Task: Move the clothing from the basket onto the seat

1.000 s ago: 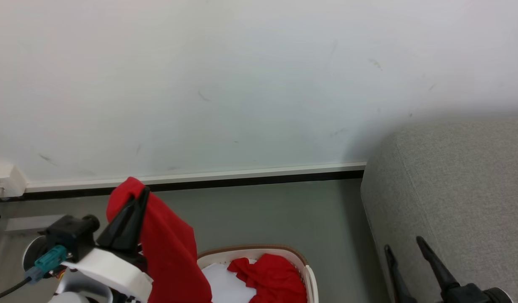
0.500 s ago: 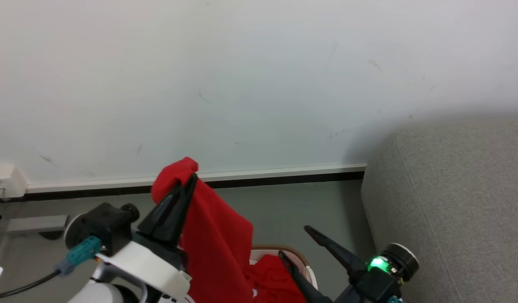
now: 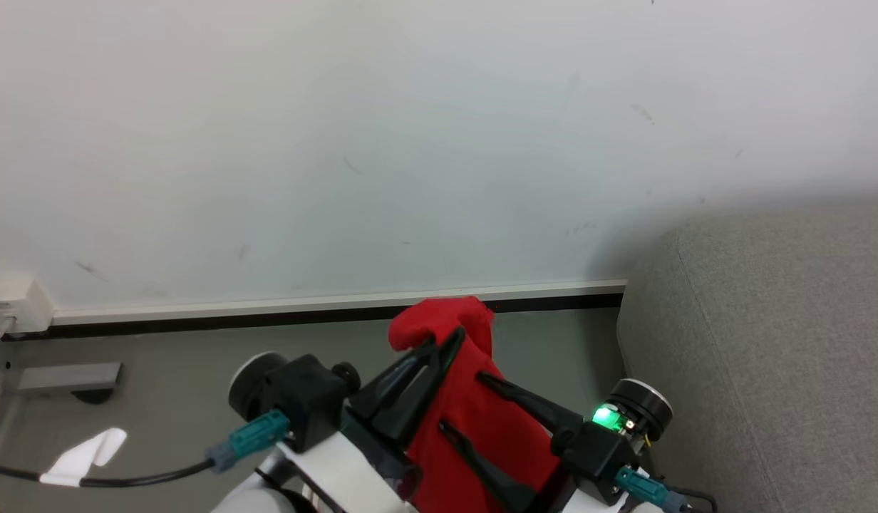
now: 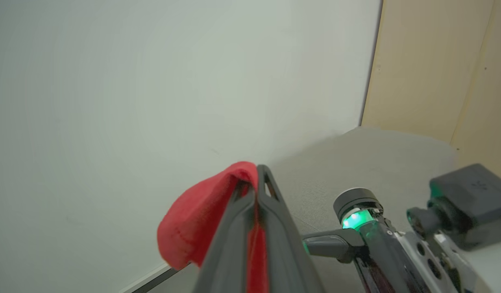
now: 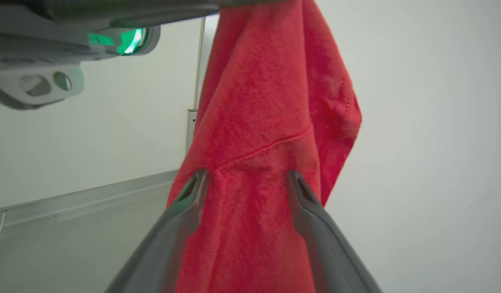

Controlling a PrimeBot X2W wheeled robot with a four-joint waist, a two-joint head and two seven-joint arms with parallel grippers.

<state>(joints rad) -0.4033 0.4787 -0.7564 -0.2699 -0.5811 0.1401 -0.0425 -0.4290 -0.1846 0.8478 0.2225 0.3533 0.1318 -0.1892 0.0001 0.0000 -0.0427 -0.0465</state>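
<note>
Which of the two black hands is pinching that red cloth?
The left hand, its fingers shut on the top fold of the soft red fabric garment. The right hand stands open, fingers spread wide apart.

1 garment, 2 end effectors, 1 seat.

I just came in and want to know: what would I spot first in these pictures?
The bright red clothing, hanging in mid-air in the middle of the head view, pinched by the left gripper. The right gripper reaches at it, wide open, a green light glowing on its wrist. The big grey seat waits on the right.
</note>
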